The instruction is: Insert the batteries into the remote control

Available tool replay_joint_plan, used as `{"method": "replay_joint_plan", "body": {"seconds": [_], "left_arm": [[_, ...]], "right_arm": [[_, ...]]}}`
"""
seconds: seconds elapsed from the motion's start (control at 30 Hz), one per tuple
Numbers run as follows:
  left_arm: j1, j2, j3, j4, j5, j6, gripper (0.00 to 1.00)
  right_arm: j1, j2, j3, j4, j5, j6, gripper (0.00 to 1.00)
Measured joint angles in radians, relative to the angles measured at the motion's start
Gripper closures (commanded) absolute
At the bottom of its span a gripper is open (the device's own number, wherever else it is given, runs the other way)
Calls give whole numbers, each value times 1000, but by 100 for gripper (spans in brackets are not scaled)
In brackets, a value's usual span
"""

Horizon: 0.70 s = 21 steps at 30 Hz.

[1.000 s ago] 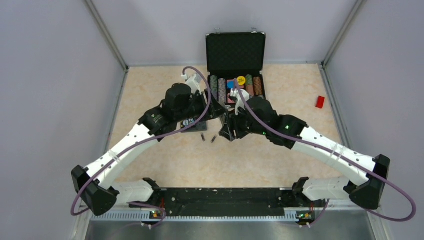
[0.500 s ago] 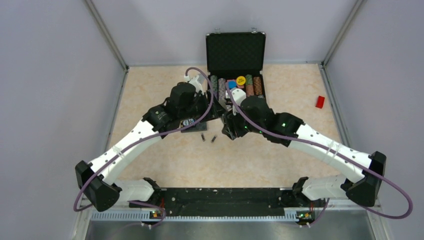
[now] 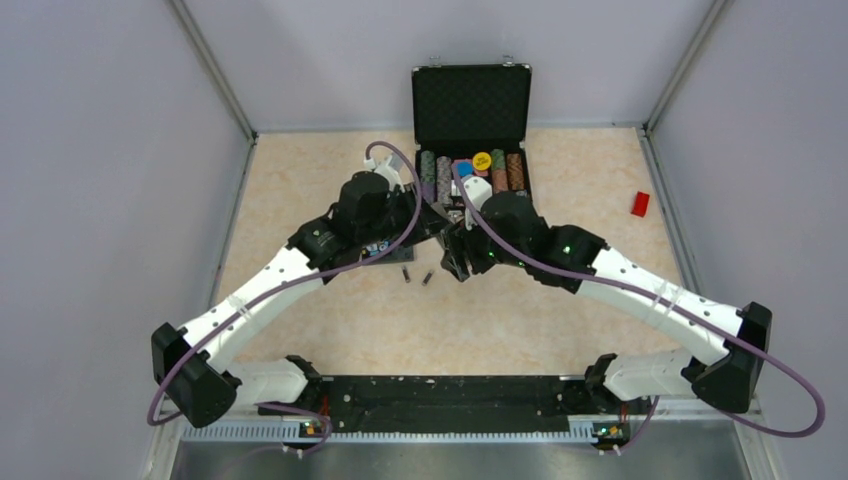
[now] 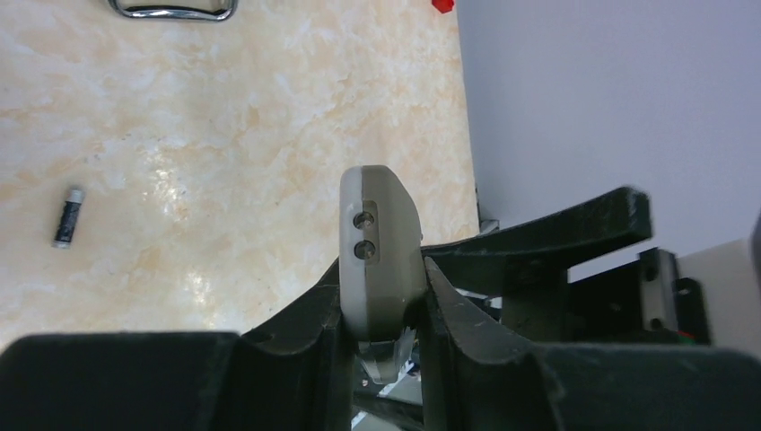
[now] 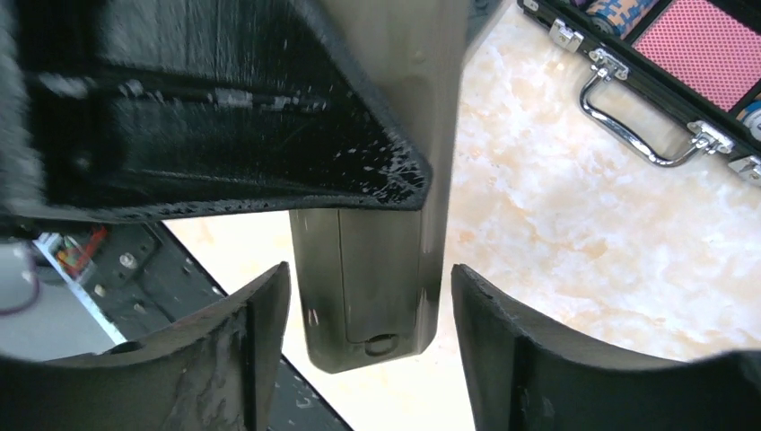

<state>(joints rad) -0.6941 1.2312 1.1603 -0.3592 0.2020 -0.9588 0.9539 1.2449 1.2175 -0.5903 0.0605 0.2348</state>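
Progress: early | left gripper (image 4: 381,305) clamps remote control (image 4: 377,242) at mid-table | right gripper (image 5: 368,305) fingers open, straddling it | both batteries (image 3: 406,273) lie loose on table (image 3: 500,320), just nearer | loading not yet begun

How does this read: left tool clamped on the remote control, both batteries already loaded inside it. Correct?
One error. The left tool does clamp the remote control, but the batteries are not loaded: the top external view shows both lying loose on the table.
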Motion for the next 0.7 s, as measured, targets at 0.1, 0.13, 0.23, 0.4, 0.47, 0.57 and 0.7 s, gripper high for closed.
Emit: {"method": "replay_joint_plan", "body": {"seconds": [0.1, 0.13, 0.23, 0.4, 0.47, 0.57, 0.7], "left_arm": [[3, -14, -31, 4, -15, 12, 100], [5, -23, -45, 8, -23, 16, 100], [13, -71, -108, 39, -59, 28, 100], [32, -213, -267, 173, -128, 45, 100], [35, -263, -330, 246, -155, 45, 100], [36, -322, -426, 372, -194, 43, 100], [36, -364, -507, 488, -221, 37, 100]], "right_arm": [[0, -15, -1, 14, 4, 61, 15], [0, -32, -7, 24, 6, 85, 14], [0, -111, -30, 29, 16, 178, 14], [-5, -254, -78, 52, 21, 387, 32], [-8, -284, -108, 74, 16, 500, 43], [-10, -295, -180, 142, -14, 665, 55], [-10, -263, -268, 222, -65, 816, 63]]}}
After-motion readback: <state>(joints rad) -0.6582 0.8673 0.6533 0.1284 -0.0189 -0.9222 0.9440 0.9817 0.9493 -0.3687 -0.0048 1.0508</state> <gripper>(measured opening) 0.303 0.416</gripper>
